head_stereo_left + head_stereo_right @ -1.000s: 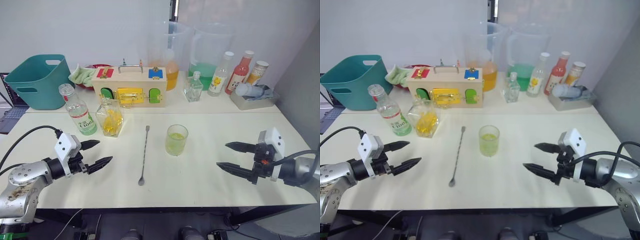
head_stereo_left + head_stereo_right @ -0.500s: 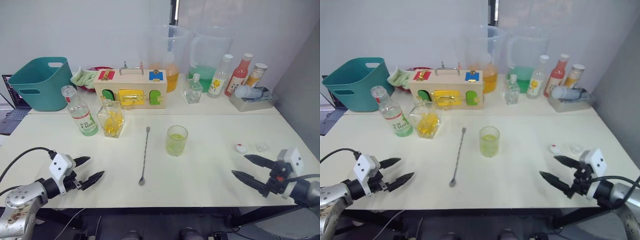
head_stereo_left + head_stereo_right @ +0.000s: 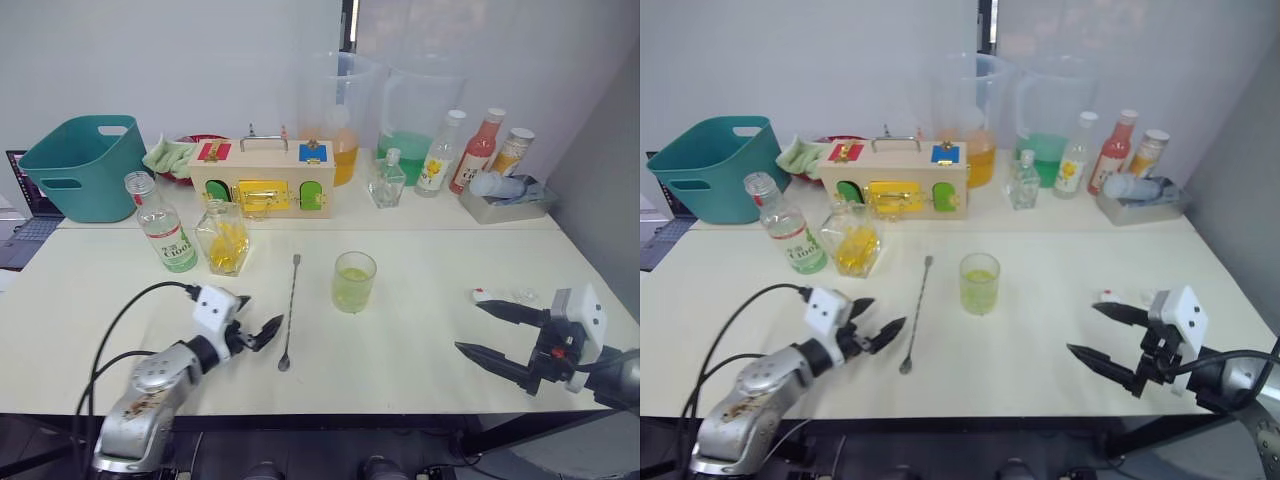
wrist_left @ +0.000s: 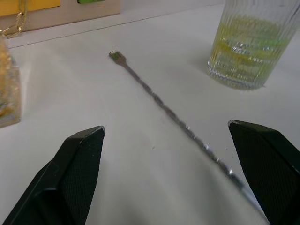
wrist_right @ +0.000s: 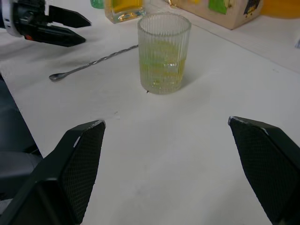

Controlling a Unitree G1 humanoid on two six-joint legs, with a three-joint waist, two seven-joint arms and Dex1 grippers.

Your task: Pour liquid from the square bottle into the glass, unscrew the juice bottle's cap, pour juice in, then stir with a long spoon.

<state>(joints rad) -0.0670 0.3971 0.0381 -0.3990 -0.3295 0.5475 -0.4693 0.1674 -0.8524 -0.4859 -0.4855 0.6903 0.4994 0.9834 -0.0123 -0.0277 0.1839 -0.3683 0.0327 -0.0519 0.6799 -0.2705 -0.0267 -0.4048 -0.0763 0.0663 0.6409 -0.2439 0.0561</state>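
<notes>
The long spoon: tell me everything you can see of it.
The long spoon is a very thin, silvery metal bar spoon with a twisted stem. It lies flat on the pale table, its small oval bowl at the near end and a small forked tip at the far end. It rests left of the glass, apart from it. The open left gripper hovers beside its bowl end, not touching it.

Left gripper [image 4: 164, 187] poised over the long spoon [image 4: 173, 119] on the desk [image 4: 93, 117].
Its two black fingers [image 4: 77, 173] stand wide apart just above the pale surface. The thin silver spoon lies flat, running front to back beside the glass [image 4: 246, 44], a ribbed tumbler part-filled with yellow-green liquid. A square bottle [image 4: 7, 93] and a wooden box [image 4: 61, 11] lie beyond the spoon.
</notes>
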